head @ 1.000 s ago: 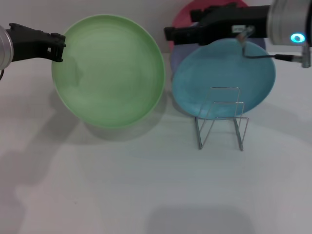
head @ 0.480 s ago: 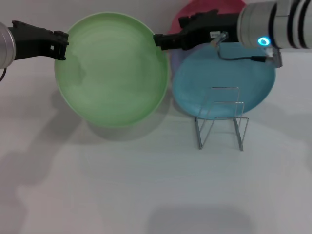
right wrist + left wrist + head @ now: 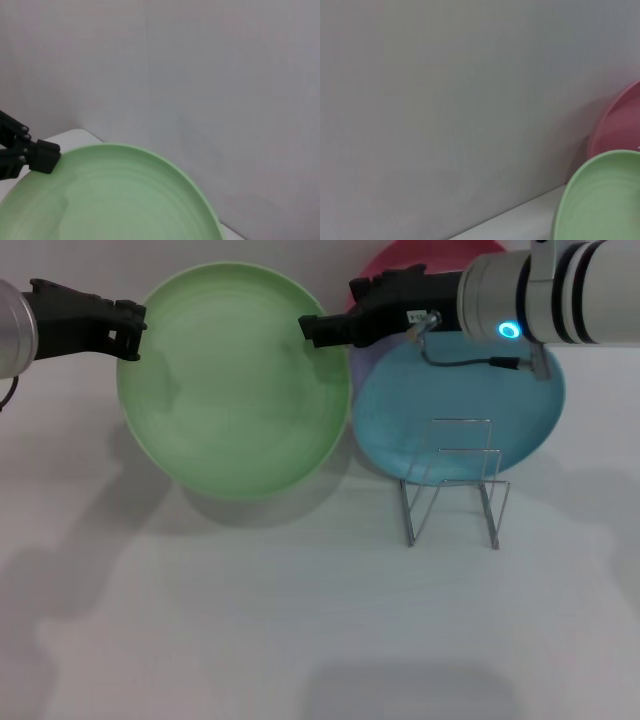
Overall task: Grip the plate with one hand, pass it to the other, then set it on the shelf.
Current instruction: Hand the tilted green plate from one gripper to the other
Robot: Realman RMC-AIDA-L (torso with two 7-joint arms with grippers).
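Right hand [image 3: 312,330] has been brought onto the plate [image 3: 235,380] rim opposite the left hand [image 3: 128,330], which pinches it; the right hand is still open, so handover is judged imminent.

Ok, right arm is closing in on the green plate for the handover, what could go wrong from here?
1. The left gripper holds the green plate only at its rim, in the air; a nudge from the right gripper could twist it loose.
2. The right gripper is over the plate's opposite edge, so releasing before it has a firm hold would drop it.
3. The blue plate and wire rack sit close under the right arm; a low swing could knock them.
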